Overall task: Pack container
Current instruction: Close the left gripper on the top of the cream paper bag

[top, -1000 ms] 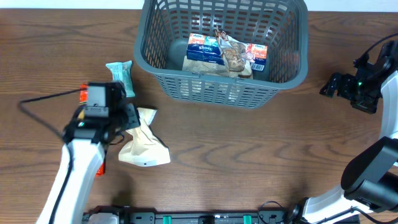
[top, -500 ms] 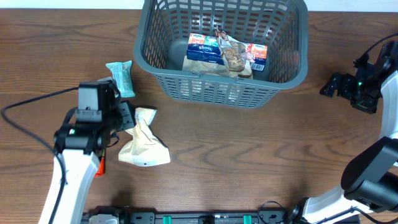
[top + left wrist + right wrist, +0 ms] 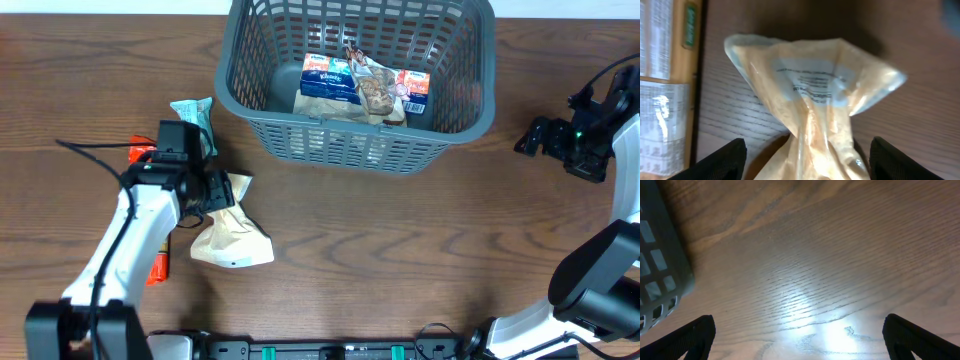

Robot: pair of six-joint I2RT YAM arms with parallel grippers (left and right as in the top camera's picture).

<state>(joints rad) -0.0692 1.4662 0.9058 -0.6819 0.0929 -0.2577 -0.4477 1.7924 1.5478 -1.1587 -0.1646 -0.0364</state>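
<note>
The container [image 3: 340,140], a dark grey slotted basket, stands at the table's far middle and holds tissue packs [image 3: 330,78] and a snack bag [image 3: 375,90]. A cream crinkled bag [image 3: 235,240] lies on the table in front of its left end. My left gripper [image 3: 215,190] is open over that bag's twisted top. In the left wrist view the cream bag [image 3: 815,95] runs between the black fingers [image 3: 722,160], which stand apart from it on both sides. My right gripper [image 3: 532,136] hangs open at the far right, and in the right wrist view its fingertips [image 3: 692,335] are over bare wood.
A teal packet [image 3: 195,120] lies left of the basket. An orange packet [image 3: 157,268] shows beside my left arm, and its printed yellow edge [image 3: 667,75] lies a little apart from the cream bag. The basket's corner [image 3: 660,265] is at the left of the right wrist view.
My left jaws have spread from nearly shut to wide. The left arm swung and its gripper came down over the cream bag's top. The bag and right arm stayed put.
</note>
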